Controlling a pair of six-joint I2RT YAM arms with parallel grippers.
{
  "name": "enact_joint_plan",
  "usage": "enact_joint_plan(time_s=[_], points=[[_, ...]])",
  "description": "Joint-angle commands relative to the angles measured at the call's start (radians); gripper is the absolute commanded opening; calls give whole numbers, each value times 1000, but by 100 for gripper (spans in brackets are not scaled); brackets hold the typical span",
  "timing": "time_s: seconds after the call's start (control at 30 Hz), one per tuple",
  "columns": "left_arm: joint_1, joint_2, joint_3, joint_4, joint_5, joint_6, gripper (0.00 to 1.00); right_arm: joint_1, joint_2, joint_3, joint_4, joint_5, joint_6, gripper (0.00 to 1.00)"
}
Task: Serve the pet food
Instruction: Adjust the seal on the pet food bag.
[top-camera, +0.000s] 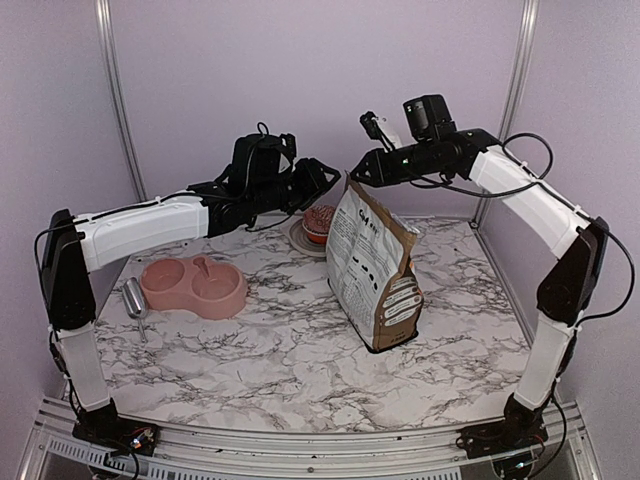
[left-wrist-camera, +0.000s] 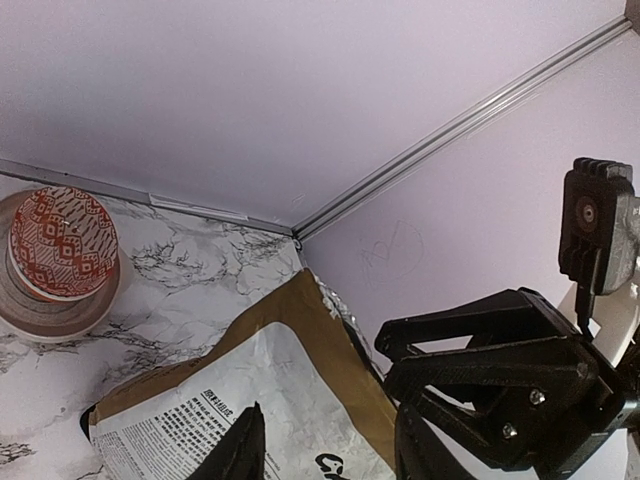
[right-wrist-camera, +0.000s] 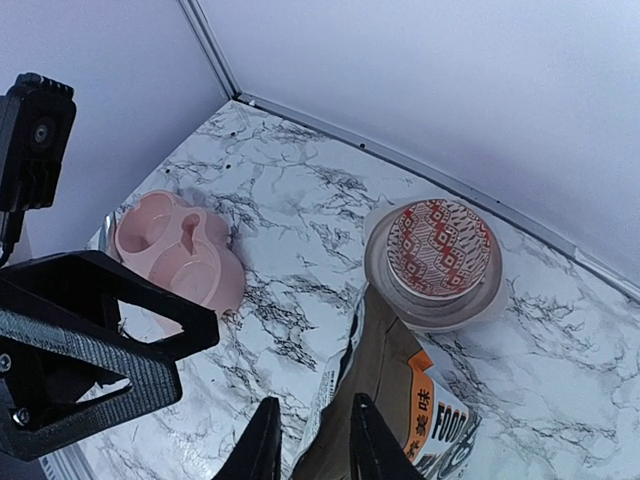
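Printed paper food bag (top-camera: 375, 270) stands upright mid-counter, top torn open, foil lining showing at the torn corner. Pet food itself can't be seen in any view; the bag's inside is hidden. Right end effector (right-wrist-camera: 312, 445) is at the bag's top edge with its fingers apart, straddling the paper. Marble shows between one finger and the edge, so it isn't clamped. Left end effector (left-wrist-camera: 330, 455) hangs just beside it on the other side of the bag top, fingers partly open over the bag's upper face, holding nothing. Pink double pet bowl (top-camera: 195, 285) sits on the left of the counter (top-camera: 300, 370), well apart from the bag, with a metal scoop (top-camera: 133, 298) just beside it. Small bowl with a red pattern sits in a round dish near the back wall, behind the bag.
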Motion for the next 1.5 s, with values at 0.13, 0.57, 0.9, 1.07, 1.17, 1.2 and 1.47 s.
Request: enact_joint_plan(time_s=[0.13, 0.57, 0.9, 1.07, 1.17, 1.2, 1.47], points=[[-6, 12, -9, 39, -4, 16, 45, -1, 7, 34, 1, 32, 11, 20], [-6, 15, -3, 39, -4, 17, 45, 0, -6, -1, -5, 78, 3, 16], [-6, 16, -2, 35, -8, 22, 45, 0, 1, -3, -28, 115, -9, 16], [-6, 18, 0, 36, -10, 25, 45, 0, 3, -5, -46, 128, -18, 15], [-6, 20, 3, 36, -10, 25, 45, 0, 3, -7, -56, 145, -23, 15], [-6, 21, 2, 36, -10, 26, 45, 0, 3, -6, -60, 152, -26, 15], [-8, 34, 17, 34, -1, 34, 45, -2, -25, -4, -60, 165, -37, 15]])
